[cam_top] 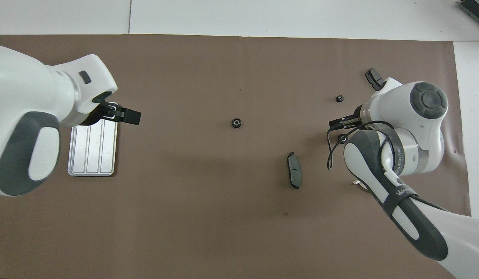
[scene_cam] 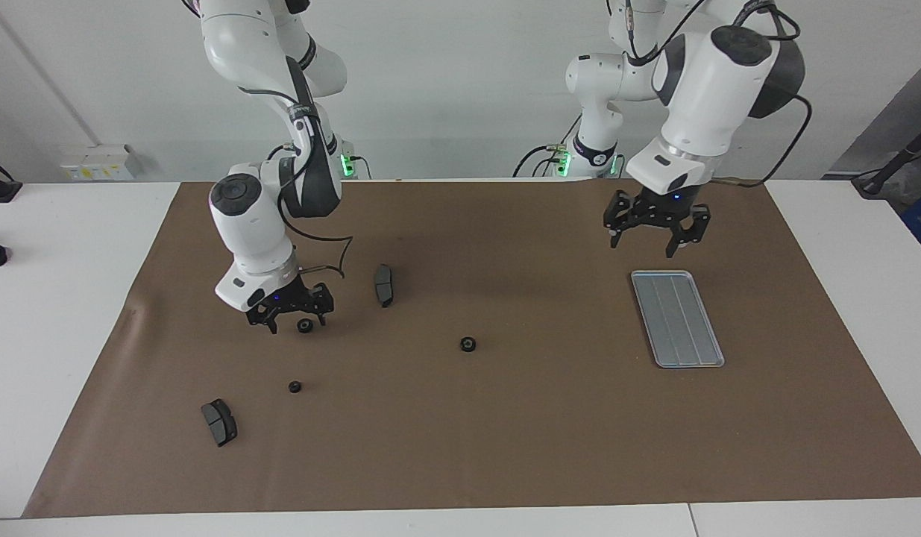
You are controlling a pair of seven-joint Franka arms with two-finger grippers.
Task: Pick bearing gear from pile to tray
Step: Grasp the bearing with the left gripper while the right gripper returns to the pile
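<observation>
Three small black bearing gears lie on the brown mat: one in the middle (scene_cam: pixel 467 344) (cam_top: pixel 236 123), one (scene_cam: pixel 305 325) (cam_top: pixel 343 138) under my right gripper, and one (scene_cam: pixel 294 386) (cam_top: pixel 339 98) farther from the robots. My right gripper (scene_cam: pixel 296 324) is open, low over the mat, its fingers still above that gear. The silver tray (scene_cam: pixel 676 318) (cam_top: pixel 92 147) lies at the left arm's end with nothing in it. My left gripper (scene_cam: pixel 658 240) (cam_top: pixel 119 114) hangs open and holds nothing, by the tray's end farthest from the robots.
Two dark brake pads lie in the pile, one (scene_cam: pixel 384 285) (cam_top: pixel 294 175) beside my right gripper and one (scene_cam: pixel 219 422) (cam_top: pixel 373 77) farther out. The white half-ring bracket (cam_top: pixel 357 182) is almost wholly covered by the right arm.
</observation>
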